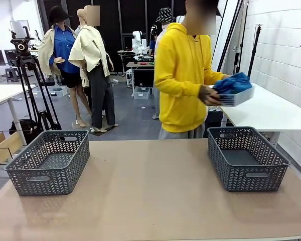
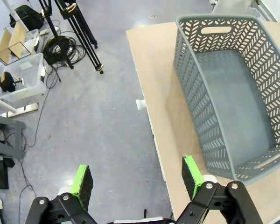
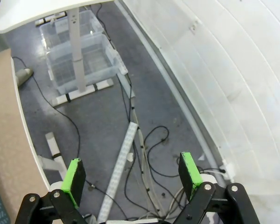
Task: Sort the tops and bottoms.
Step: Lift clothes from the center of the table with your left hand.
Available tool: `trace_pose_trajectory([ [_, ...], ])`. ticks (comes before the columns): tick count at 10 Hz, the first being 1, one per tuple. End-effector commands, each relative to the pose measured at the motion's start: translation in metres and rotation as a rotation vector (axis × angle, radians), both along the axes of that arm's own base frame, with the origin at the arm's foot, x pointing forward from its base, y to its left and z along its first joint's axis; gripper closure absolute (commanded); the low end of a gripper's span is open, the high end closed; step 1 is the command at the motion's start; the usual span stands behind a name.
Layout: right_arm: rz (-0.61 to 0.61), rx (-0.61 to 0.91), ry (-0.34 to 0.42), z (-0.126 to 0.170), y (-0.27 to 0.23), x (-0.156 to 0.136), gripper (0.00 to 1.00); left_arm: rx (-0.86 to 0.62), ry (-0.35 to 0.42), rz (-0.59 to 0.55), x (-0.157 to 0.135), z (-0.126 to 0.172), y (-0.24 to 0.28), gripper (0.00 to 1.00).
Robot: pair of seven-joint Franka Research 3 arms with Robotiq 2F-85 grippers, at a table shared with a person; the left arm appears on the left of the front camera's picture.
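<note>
Across the table a person in a yellow hoodie (image 1: pixel 183 75) holds a white bin (image 1: pixel 237 96) with a bright blue garment (image 1: pixel 234 83) in it, over the white side table. The bottoms are out of view. Two empty grey baskets stand on the tan table: one at the left (image 1: pixel 49 161) and one at the right (image 1: pixel 247 157). My left gripper (image 2: pixel 136 179) is open over the floor beside the table's edge, with the left basket (image 2: pixel 233 88) to its right. My right gripper (image 3: pixel 131 172) is open above the floor and cables, off the table's edge.
The white side table (image 1: pixel 271 111) stands at the back right. A camera tripod (image 1: pixel 32 88) stands at the left behind the table. Clear plastic boxes (image 3: pixel 79 58) sit under the side table, and cables (image 3: pixel 144 158) lie on the floor below.
</note>
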State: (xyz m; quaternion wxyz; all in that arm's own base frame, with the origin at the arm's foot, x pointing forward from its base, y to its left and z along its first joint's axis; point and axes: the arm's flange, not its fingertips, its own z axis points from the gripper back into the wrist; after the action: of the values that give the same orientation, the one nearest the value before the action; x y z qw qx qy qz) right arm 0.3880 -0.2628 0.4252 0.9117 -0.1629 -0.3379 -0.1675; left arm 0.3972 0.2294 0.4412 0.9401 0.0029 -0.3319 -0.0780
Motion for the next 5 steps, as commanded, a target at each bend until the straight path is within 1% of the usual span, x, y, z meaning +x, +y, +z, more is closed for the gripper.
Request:
trace_pose_trajectory([
  [1, 0.006, -0.003, 0.012, -0.0007, -0.0012, -0.0012, 0.0, -0.008, -0.001, -0.001, 0.0003, -0.0032, 0.0027, 0.0],
  [5, 0.006, -0.003, 0.012, -0.0007, -0.0012, -0.0012, 0.0, -0.008, -0.001, -0.001, 0.0003, -0.0032, 0.0027, 0.0],
])
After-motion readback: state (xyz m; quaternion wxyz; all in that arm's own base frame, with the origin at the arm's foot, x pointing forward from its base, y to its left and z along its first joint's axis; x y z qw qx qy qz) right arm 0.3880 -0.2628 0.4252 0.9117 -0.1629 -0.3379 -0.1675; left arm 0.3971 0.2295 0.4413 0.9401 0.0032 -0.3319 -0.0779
